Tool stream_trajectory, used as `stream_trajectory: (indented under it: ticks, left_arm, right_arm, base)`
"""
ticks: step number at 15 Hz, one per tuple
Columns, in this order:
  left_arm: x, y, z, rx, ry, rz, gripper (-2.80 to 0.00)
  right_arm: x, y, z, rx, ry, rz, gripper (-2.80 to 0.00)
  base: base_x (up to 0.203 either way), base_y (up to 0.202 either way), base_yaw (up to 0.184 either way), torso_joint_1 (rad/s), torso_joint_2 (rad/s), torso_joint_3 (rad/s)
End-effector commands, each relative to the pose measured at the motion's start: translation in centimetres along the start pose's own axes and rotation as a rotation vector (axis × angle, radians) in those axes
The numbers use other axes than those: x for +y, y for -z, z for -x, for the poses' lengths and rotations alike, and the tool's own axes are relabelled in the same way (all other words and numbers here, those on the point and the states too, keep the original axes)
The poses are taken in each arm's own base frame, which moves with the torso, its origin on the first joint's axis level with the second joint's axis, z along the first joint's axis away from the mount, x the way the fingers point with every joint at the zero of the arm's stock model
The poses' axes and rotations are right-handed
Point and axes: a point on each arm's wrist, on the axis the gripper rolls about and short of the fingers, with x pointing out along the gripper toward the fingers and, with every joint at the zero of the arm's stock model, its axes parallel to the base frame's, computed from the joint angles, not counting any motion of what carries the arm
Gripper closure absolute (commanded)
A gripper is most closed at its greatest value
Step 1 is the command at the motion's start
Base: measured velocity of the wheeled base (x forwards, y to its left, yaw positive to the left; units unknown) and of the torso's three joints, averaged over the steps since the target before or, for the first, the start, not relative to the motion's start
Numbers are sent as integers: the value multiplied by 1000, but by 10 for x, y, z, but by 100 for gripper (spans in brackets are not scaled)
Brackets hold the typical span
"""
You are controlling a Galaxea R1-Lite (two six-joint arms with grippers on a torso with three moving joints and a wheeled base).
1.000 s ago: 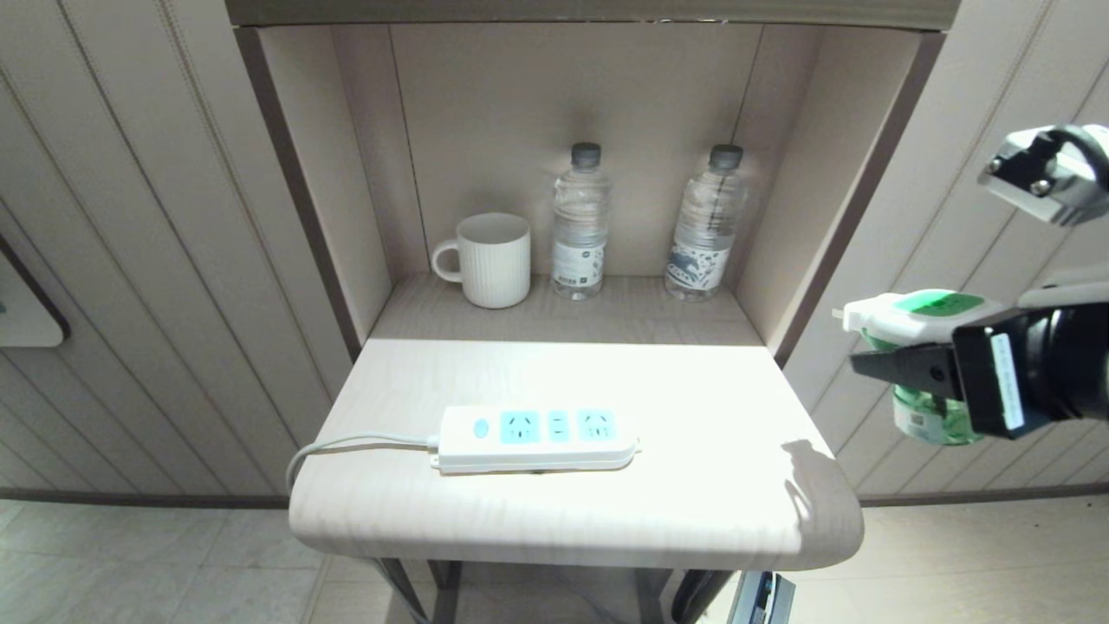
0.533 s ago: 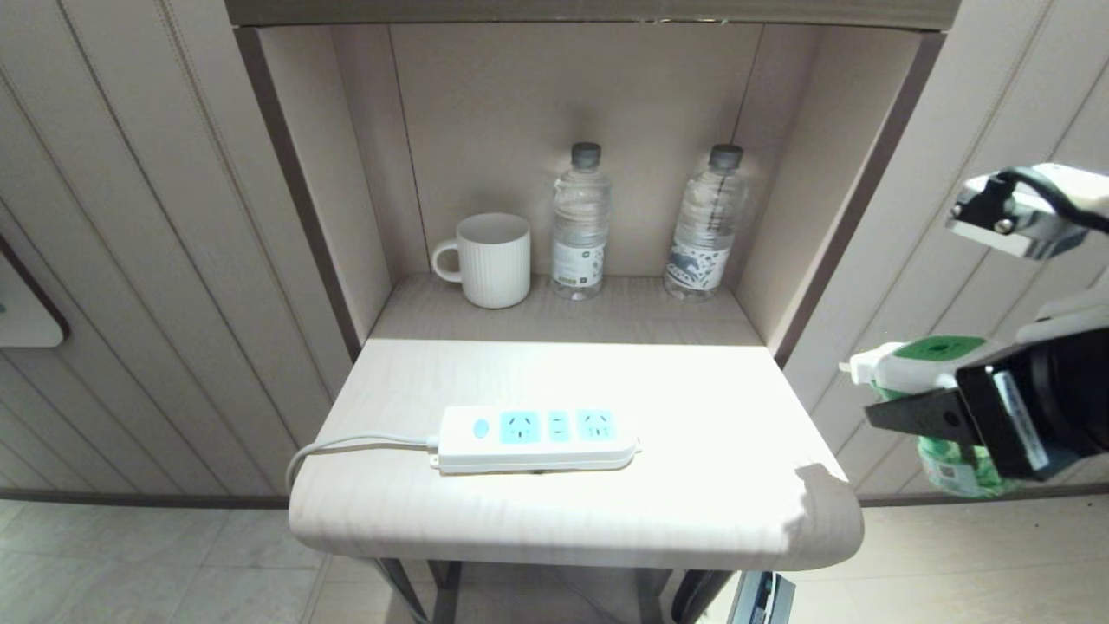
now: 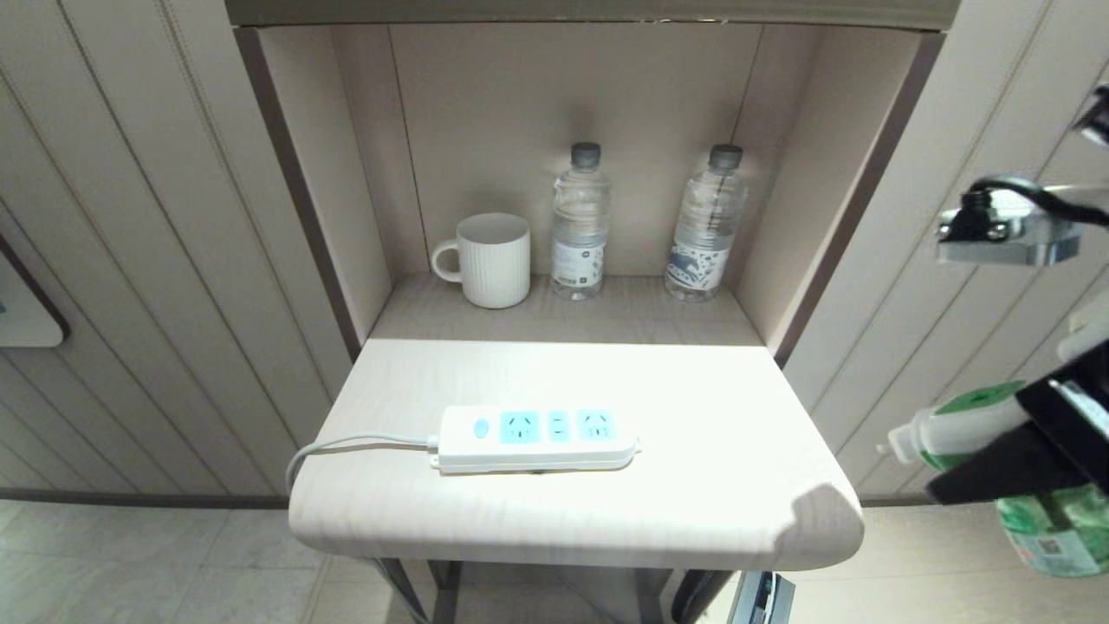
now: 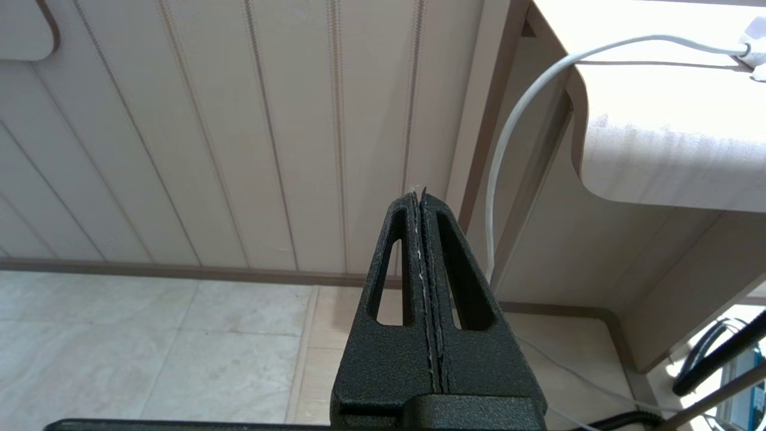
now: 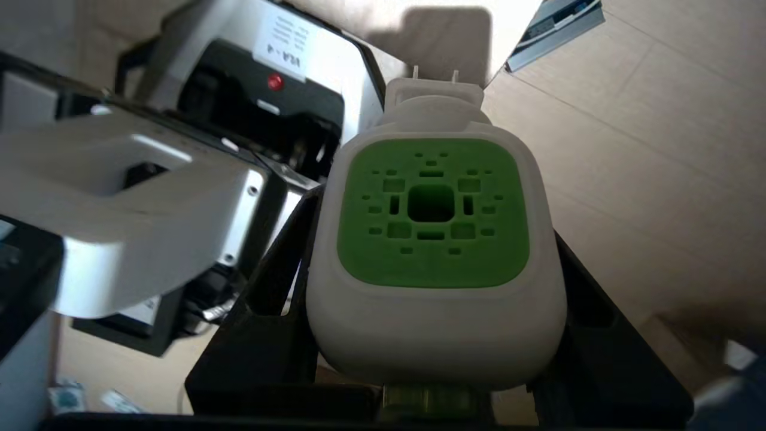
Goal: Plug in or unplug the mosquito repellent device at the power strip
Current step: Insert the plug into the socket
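Note:
The power strip [image 3: 537,438] lies flat near the front of the small table [image 3: 693,511], its cord [image 3: 346,446] running off to the left. My right gripper [image 3: 970,464] hangs off the table's right side, higher than its top, shut on the mosquito repellent device [image 3: 957,425]. The device is tilted, with its white head and green centre facing up and its green bottle [image 3: 1053,529] hanging below. In the right wrist view the black fingers [image 5: 278,263] clamp both sides of the device [image 5: 431,239], and its two prongs [image 5: 434,75] point away from the wrist. My left gripper [image 4: 419,194] is shut and empty, parked low beside the table's left side.
A white mug [image 3: 492,260] and two water bottles [image 3: 580,225] [image 3: 706,230] stand in the alcove behind the table. The alcove's side walls flank the tabletop. The cord [image 4: 508,137] hangs down the table's left side. The robot's base [image 5: 251,90] is below the right gripper.
My right gripper has swung down and to the right with the device, away from the table, and the device has tilted. The power strip and left arm have not moved.

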Motion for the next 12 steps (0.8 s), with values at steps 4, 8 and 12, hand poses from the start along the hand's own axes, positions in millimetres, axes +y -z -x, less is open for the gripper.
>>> stream_trajectory:
  ticks: [4,8,12]
  left_arm:
    - [0,0,0,1,0,0,0]
    - [0,0,0,1,0,0,0]
    - [0,0,0,0,0,0,0]
  right_arm:
    - [6,-15,-24,127,21,128,0]
    - [7,-16,-26,133,19,125,0]
    - [6,-15,-24,126,17,120,0]
  base:
    - [0,0,0,0,0,0]
    - [0,0,0,0,0,0]
    - [0,0,0,0,0,0]
